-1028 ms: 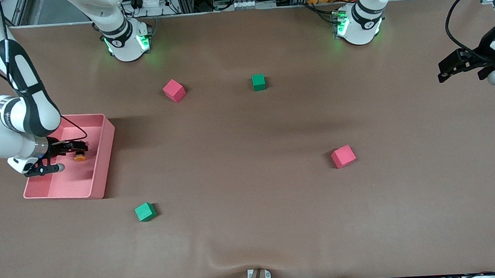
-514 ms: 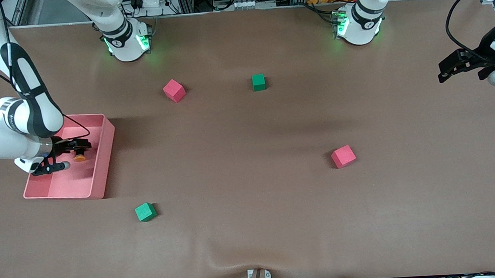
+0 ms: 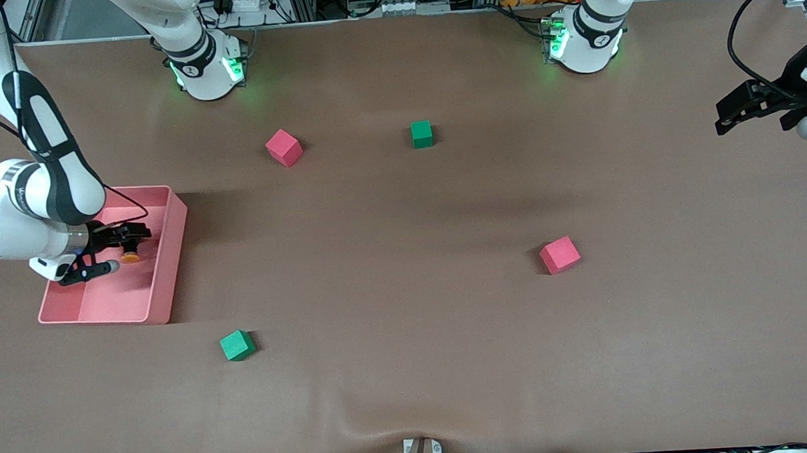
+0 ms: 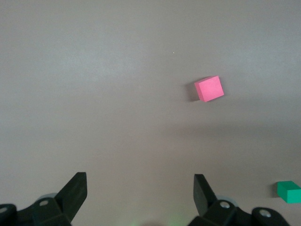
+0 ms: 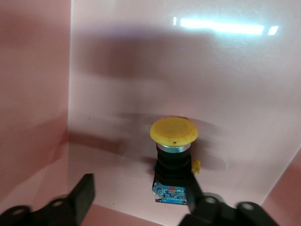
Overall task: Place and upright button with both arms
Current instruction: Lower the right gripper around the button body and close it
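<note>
The button (image 3: 130, 256), with an orange cap and a black body, lies in the pink tray (image 3: 168, 269) at the right arm's end of the table. My right gripper (image 3: 131, 243) is down in the tray at the button and open. In the right wrist view the button (image 5: 173, 141) lies on the tray floor (image 5: 117, 70) between the fingers of the right gripper (image 5: 141, 193), close against one finger and well apart from the other. My left gripper (image 3: 726, 119) hangs open and empty over the left arm's end of the table; the left wrist view shows it (image 4: 140, 186) above bare table.
Two red cubes (image 3: 283, 148) (image 3: 559, 255) and two green cubes (image 3: 422, 133) (image 3: 237, 345) lie scattered on the brown table. The left wrist view shows a red cube (image 4: 209, 88) and a green cube (image 4: 289, 191).
My right arm has shifted slightly over the tray, bringing the gripper closer round the button. The button and the left arm have not moved.
</note>
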You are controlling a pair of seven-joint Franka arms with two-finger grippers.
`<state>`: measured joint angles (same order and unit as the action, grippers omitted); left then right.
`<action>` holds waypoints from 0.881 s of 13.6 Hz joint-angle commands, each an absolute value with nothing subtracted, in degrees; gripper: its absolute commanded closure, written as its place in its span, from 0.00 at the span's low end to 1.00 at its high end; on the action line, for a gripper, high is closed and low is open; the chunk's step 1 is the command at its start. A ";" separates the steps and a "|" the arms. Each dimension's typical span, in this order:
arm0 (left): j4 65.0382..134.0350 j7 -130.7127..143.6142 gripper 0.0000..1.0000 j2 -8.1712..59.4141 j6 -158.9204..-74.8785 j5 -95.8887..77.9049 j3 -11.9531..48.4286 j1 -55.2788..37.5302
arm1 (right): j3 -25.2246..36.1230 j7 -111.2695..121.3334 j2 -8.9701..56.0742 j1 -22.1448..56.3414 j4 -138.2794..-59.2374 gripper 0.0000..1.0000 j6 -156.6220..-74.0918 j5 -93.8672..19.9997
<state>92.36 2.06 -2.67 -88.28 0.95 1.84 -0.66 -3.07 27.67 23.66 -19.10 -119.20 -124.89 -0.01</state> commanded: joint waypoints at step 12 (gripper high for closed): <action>92.11 1.41 0.00 -2.55 -88.15 0.79 2.28 -0.18 | -3.78 28.48 23.99 -18.11 -118.83 0.72 -123.40 -1.49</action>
